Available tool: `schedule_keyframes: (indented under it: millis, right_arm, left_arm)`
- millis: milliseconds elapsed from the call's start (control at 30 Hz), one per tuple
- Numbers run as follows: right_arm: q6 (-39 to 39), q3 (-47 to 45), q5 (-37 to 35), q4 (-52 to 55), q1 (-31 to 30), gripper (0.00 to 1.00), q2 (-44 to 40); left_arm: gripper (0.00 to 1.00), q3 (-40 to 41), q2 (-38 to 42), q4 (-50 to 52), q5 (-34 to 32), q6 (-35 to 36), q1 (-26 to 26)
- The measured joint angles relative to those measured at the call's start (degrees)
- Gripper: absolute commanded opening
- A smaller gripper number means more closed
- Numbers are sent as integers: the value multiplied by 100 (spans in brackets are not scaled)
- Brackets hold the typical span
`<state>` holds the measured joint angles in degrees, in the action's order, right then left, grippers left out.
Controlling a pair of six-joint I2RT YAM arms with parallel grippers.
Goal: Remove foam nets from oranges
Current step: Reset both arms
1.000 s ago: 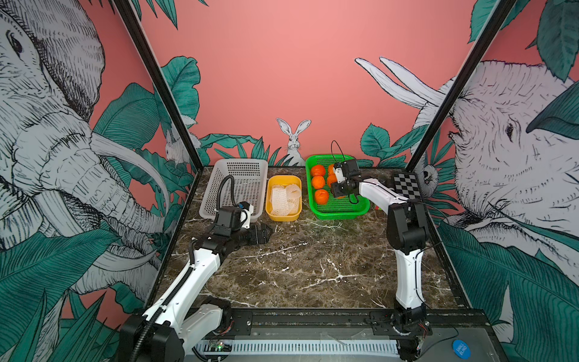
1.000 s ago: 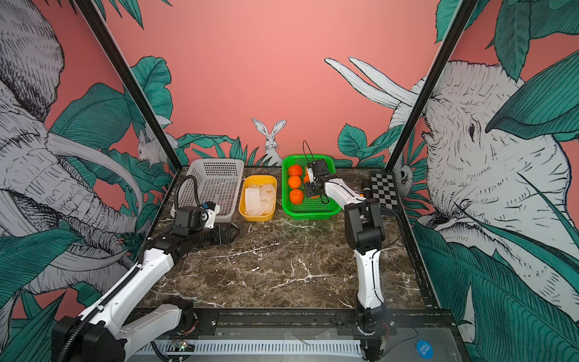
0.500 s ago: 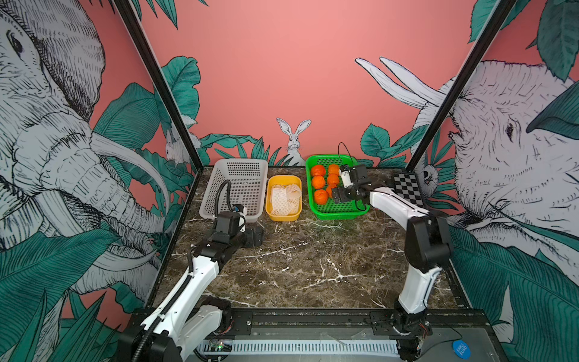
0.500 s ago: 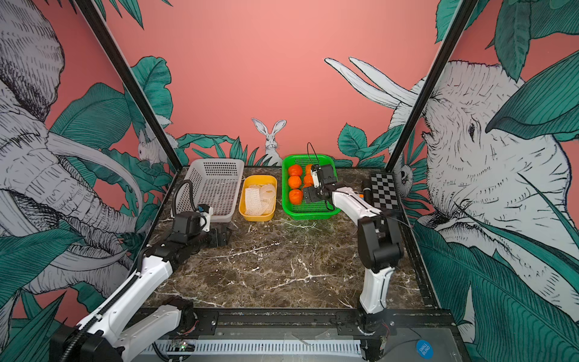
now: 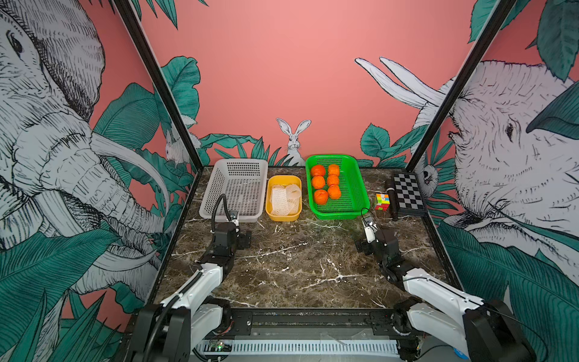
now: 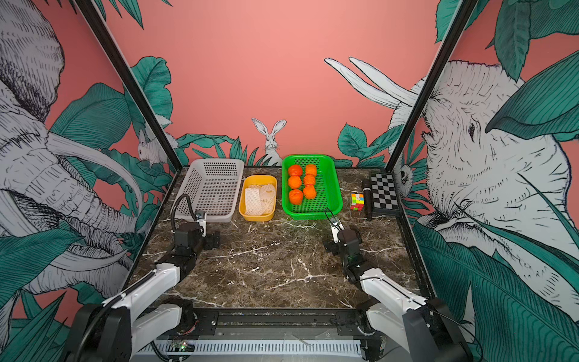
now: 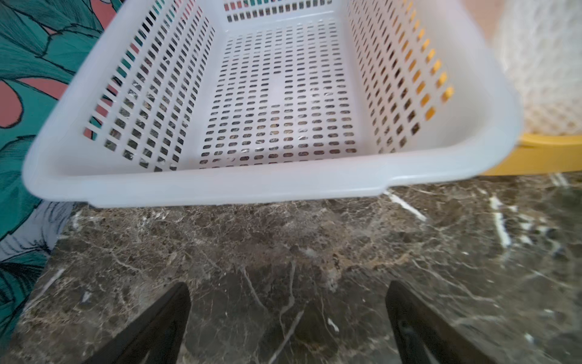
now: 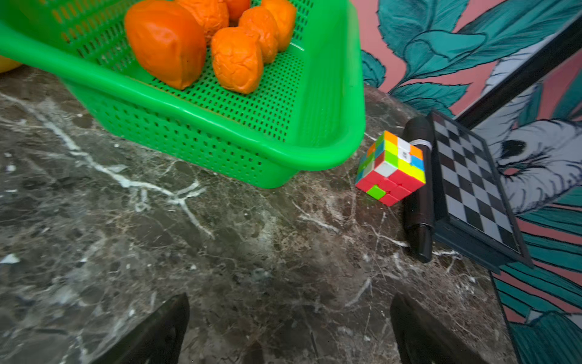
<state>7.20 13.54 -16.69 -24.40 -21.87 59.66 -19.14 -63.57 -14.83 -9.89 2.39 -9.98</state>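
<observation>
We're looking at a marble table [image 5: 297, 272] with three containers along the back. The white basket [image 5: 233, 216] is the biggest, and it has nothing in it. Next down is the green basket [image 5: 340, 215], then the yellow tub [image 5: 283, 217] squeezed between the two.

Both arms hang low over the table in front of the baskets. The left gripper [image 7: 288, 299] has its jaws spread wide with nothing between them, facing the white basket. The right gripper [image 8: 289, 302] is the same, wide apart and holding nothing, near the green basket's front corner.

What we'd worry about is a careless swing from the right arm. It could clip that corner and set the fruit rolling. The left arm could shove the white basket into the tub.

The foam nets [image 5: 283, 197] are heaped in the yellow tub. Foam that light could spill out if the tub gets bumped. The clearest sleeve lies with its long axis running roughly front to back. Another seems to show its open end upward, though we can't make out each one in the pile.

The oranges [image 5: 318, 182] sit bare in the green basket, in two rows of three running front to back. They're lumpy but roundish, so we can't see any real long axis. To us the job looks finished.

The puzzle cube [image 8: 390, 168] sits just beside the green basket.
</observation>
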Motion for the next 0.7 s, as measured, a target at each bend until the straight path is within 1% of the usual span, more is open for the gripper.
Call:
schedule_keyframes:
  millis: [133, 300, 467, 533, 700]
  right_arm:
    - [103, -581, -63, -1248, 289, 99, 319]
    - [273, -603, 2, -2638, 544, 99, 1335]
    - [345, -332, 20, -3462, 789, 99, 2085]
    - [282, -286, 101, -3716, 1001, 99, 2291]
    - [50, -70, 170, -3923, 1325, 99, 2815]
  left_arm:
    - [98, 92, -466, -876, 389, 444, 7]
    - [97, 90, -911, -1860, 748, 835, 11]
    - [97, 72, -1604, -2726, 946, 1056, 96]
    - [97, 72, -1853, -3018, 957, 1036, 219]
    - [99, 90, -2463, -3875, 892, 929, 433]
